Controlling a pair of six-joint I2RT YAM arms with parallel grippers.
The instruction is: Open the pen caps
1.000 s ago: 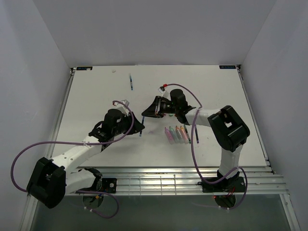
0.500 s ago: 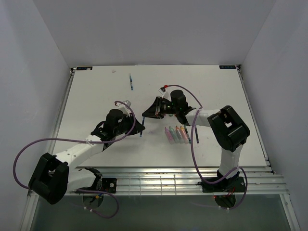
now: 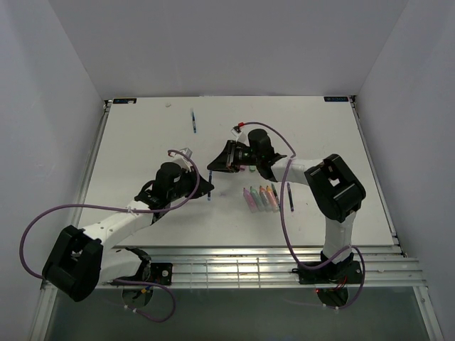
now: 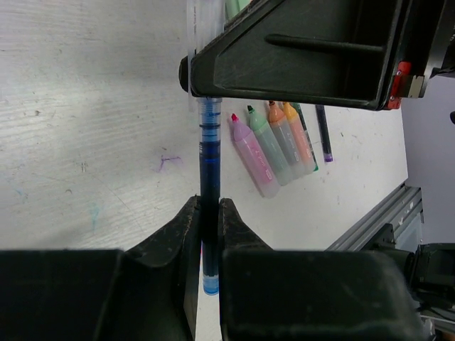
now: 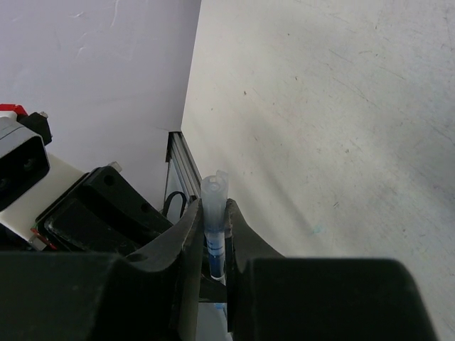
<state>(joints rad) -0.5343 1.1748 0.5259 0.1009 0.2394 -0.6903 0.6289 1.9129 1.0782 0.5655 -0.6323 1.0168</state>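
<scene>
Left fingers (image 4: 181,231) clamped on blue pen (image 4: 209,156) barrel, right fingers (image 5: 183,234) pinching its clear cap (image 5: 215,192), both held over the counter (image 4: 85,106).

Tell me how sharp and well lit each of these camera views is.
Top external: sharp, evenly lit, only soft shadows on the table. Left wrist: blue pen and markers crisp, near fingers almost black. Right wrist: the pen looks slightly soft against the bright table.

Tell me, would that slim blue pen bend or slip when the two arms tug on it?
Probably stiff: the blue pen looks straight between the left end effector and right end effector. Its smooth, round barrel might slip, or roll if released. Likely light, being so thin.
</scene>
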